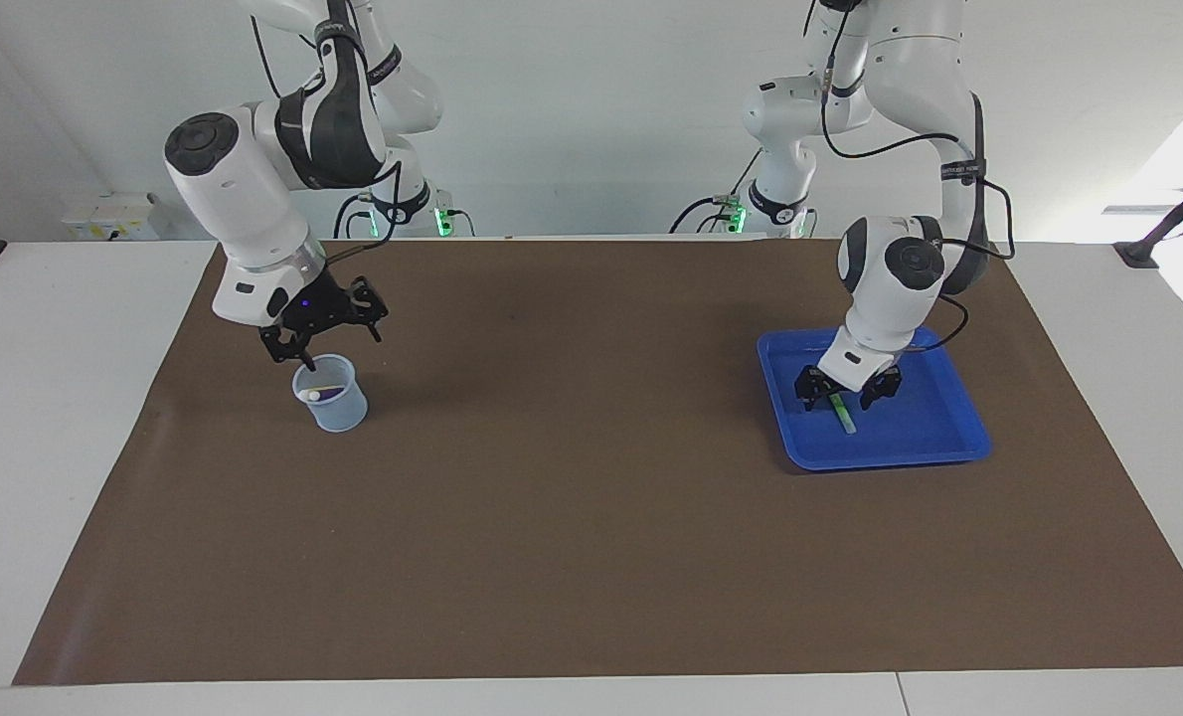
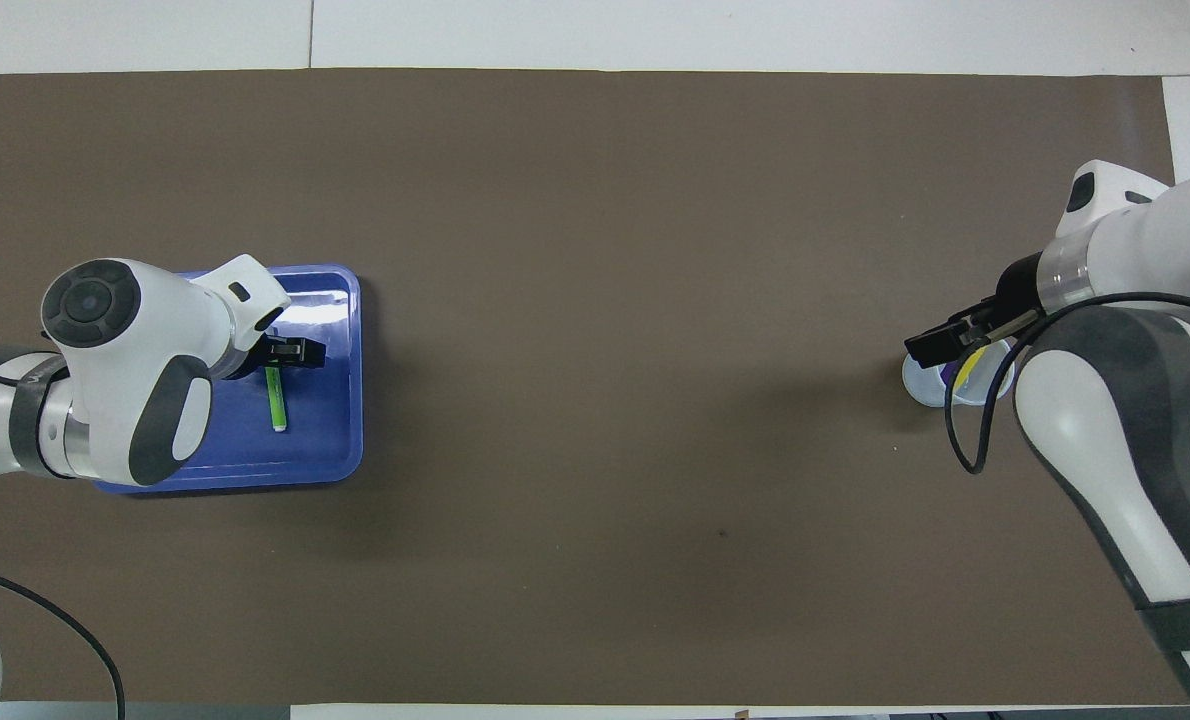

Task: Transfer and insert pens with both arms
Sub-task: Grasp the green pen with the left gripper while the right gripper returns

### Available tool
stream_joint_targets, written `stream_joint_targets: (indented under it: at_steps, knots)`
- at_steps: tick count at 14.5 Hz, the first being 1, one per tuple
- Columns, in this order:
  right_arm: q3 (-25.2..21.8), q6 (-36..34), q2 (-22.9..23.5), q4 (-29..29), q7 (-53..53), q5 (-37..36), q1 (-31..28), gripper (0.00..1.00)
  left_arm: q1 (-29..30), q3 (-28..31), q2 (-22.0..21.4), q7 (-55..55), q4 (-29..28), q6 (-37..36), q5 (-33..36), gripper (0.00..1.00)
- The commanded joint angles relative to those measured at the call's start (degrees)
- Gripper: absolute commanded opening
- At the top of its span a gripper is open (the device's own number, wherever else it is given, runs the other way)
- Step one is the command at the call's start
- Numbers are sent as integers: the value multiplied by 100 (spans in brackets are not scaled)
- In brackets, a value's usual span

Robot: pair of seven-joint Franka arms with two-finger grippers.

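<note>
Two white robot arms work at opposite ends of a brown table mat (image 1: pixel 591 517). The left gripper (image 1: pixel 847 390), jaws spread and empty, straddles the upper end of the slim green marker pen with a pale tip (image 1: pixel 842 413), which lies flat in the shallow blue plastic tray (image 1: pixel 934 443) at the left arm's end of the table. The right gripper (image 1: pixel 325 333), fingers parted and holding nothing, hangs just above the small translucent plastic cup (image 1: pixel 333 403) at the right arm's end; the yellow pen (image 2: pixel 967 372) and purple pen (image 2: pixel 951 371) lie inside the cup. The green pen is probably light, rigid and smooth-barrelled, so it may roll or slip; a pinch across the barrel near mid-length should keep it from pivoting. The facing view shows the clearance between the right gripper and the cup rim, and a pale pen end within. The overhead view, where the gripper overlaps the cup, instead reveals both pen colours and the green pen's lie along the tray.
</note>
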Motion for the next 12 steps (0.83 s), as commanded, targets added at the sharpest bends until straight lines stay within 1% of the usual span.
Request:
stream_joint_targets:
  at_steps: [1, 3, 4, 5, 7, 9, 11, 12]
  knots:
    - [20, -443, 40, 279, 571, 722, -19, 100, 147, -12, 7, 128, -88, 188, 119, 95]
    - [20, -497, -31, 279, 1151, 1459, -10, 100, 156, -12, 86, 93, -88, 275, 119, 92]
    - [20, -575, -31, 279, 1441, 1976, -10, 100, 147, -12, 104, 75, -88, 319, 119, 91]
    - [20, -585, -40, 279, 1670, 2321, -10, 100, 156, -12, 113, 75, -88, 337, 119, 87]
    - [116, -567, -49, 279, 2128, 2692, -1, 100, 156, -12, 113, 57, -88, 364, 119, 73]
    - [205, -515, -49, 279, 2523, 3078, -1, 100, 156, -12, 113, 48, -88, 364, 119, 56]
    - [275, -514, -92, 279, 2814, 3413, -1, 100, 156, -12, 113, 48, -88, 355, 119, 34]
    - [310, -497, -110, 262, 2824, 3431, 8, 100, 156, -12, 113, 40, -88, 346, 119, 25]
